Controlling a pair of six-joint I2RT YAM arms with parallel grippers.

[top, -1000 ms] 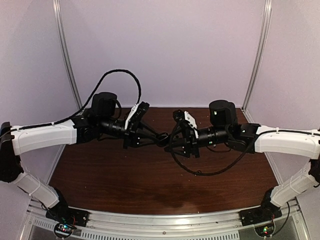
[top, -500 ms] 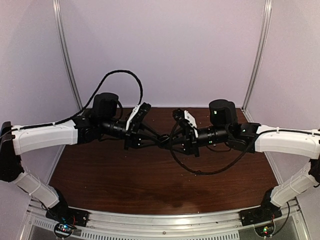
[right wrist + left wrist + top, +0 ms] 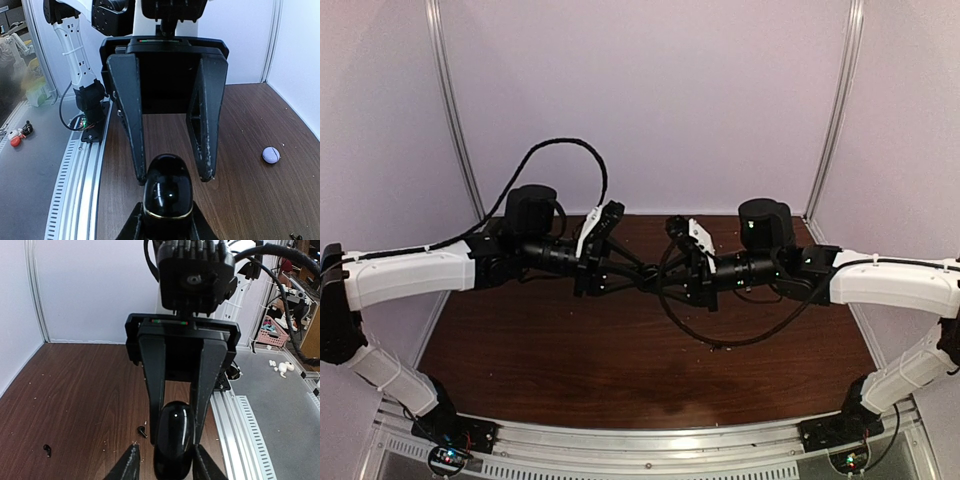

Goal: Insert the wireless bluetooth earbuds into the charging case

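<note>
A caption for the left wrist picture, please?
The right gripper holds a black case over the table where two black earbuds lie.

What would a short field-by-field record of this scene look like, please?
case: black, glossy, held in the air above the table
right end effector: shut on case
left end effector: open around case
black buds: two, loose on table, apart from each other
lilac item: small, round, on table; bud or case unclear
progress: no bud in case; case looks closed
</note>
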